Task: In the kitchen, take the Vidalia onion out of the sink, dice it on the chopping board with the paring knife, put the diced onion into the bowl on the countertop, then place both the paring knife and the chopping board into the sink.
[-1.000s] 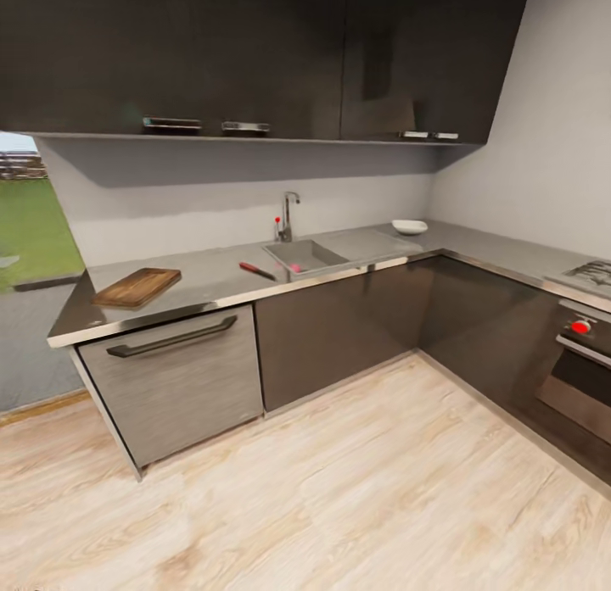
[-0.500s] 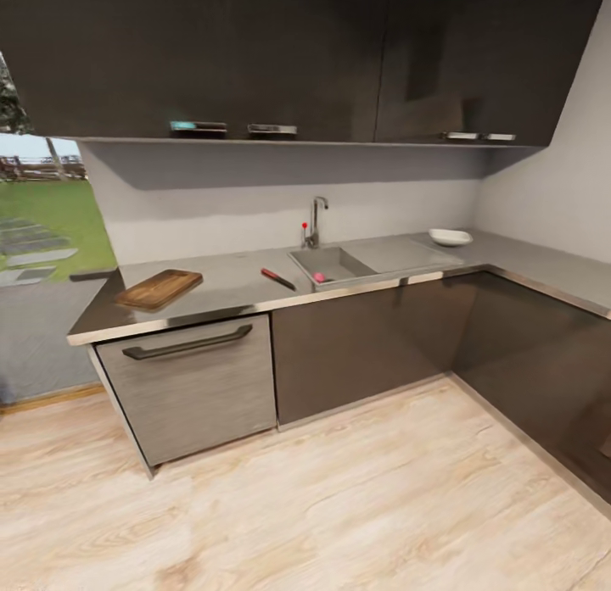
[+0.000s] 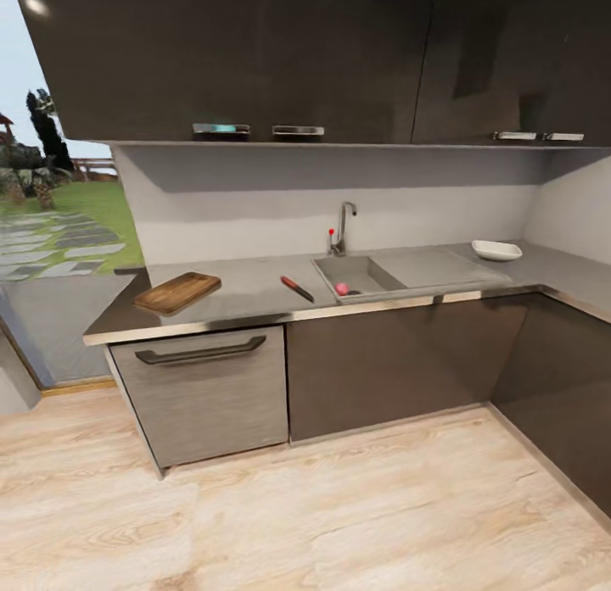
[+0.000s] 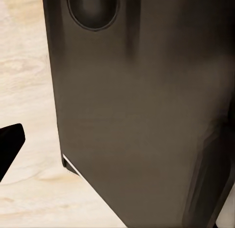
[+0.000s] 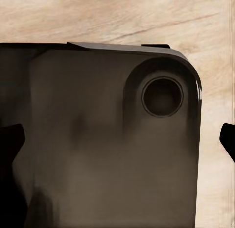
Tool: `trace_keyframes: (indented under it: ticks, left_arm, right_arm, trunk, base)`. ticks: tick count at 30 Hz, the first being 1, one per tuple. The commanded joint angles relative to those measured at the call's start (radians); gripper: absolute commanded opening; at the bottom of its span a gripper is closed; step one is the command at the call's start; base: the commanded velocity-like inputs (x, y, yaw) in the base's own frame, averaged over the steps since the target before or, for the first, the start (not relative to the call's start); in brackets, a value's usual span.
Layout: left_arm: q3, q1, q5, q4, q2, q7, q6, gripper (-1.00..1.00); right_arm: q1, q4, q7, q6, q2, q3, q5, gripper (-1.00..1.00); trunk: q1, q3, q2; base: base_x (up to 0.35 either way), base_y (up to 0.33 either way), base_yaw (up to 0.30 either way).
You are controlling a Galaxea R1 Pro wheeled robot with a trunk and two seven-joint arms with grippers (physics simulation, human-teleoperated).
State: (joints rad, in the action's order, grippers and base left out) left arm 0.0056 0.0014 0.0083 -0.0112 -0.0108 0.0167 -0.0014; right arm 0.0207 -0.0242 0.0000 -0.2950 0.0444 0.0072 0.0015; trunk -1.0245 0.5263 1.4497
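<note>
1. Camera had swung left since the earlier frame; whole scene shifted right; things on the desk (image 3: 255, 296) unmoved.
2. Counted: one chopping board (image 3: 177, 292); one paring knife (image 3: 297, 288); one Vidalia onion (image 3: 341, 289), in the sink (image 3: 373, 274); one bowl (image 3: 496, 250).
3. Each hand's opening: cannot tell.

The Vidalia onion (image 3: 341, 288) sits low in the sink (image 3: 363, 275), its lower part hidden behind the basin's front wall. The paring knife (image 3: 297, 288) is too small to tell blade from handle tip. At three o'clock the countertop (image 3: 255, 290) is cut off by the head view's edge, and each wrist view shows only dark finger tips at its edges, so the jaws' spread is unreadable.
</note>
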Motion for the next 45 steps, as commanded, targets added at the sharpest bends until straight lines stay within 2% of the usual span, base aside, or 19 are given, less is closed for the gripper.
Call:
trace_keyframes:
  ticks: [1,9,16,32,39,45]
  left_arm:
    - [0.001,0.0,0.001,-0.001,0.0,0.002,0.0,1.0]
    - [0.001,0.0,0.002,-0.001,0.001,0.002,0.0,1.0]
    - [0.001,0.0,0.002,-0.001,0.002,0.002,0.0,1.0]
    - [0.001,0.0,0.002,-0.001,0.002,0.002,0.0,1.0]
    - [0.002,0.0,0.002,-0.008,0.001,0.002,-0.007,1.0]
    - [0.002,0.0,0.001,-0.035,0.002,0.001,-0.047,1.0]
  right_arm:
    - [0.001,-0.002,0.0,-0.001,0.0,0.0,0.0,1.0]
    - [0.001,-0.002,0.0,-0.001,0.0,0.0,0.0,1.0]
    - [0.001,-0.002,0.0,-0.001,0.0,0.0,0.0,1.0]
    - [0.001,-0.002,0.0,-0.001,-0.001,0.0,0.0,1.0]
    - [0.001,-0.002,0.003,0.0,-0.002,-0.001,0.001,1.0]
    - [0.001,-0.003,-0.001,-0.001,-0.033,-0.002,0.002,1.0]
  trunk:
    - [0.0,0.0,0.0]
    - [0.0,-0.004,0.0]
    - [0.0,-0.007,0.0]
    - [0.0,-0.013,0.0]
    - [0.0,-0.014,0.0]
    - [0.0,-0.014,0.0]
  base:
    - [0.241,-0.236,0.26]
    - [0.243,-0.222,0.259]
    - [0.269,-0.052,0.259]
    - [0.281,0.152,0.259]
    - [0.093,0.061,0.215]
    - [0.008,0.005,0.029]
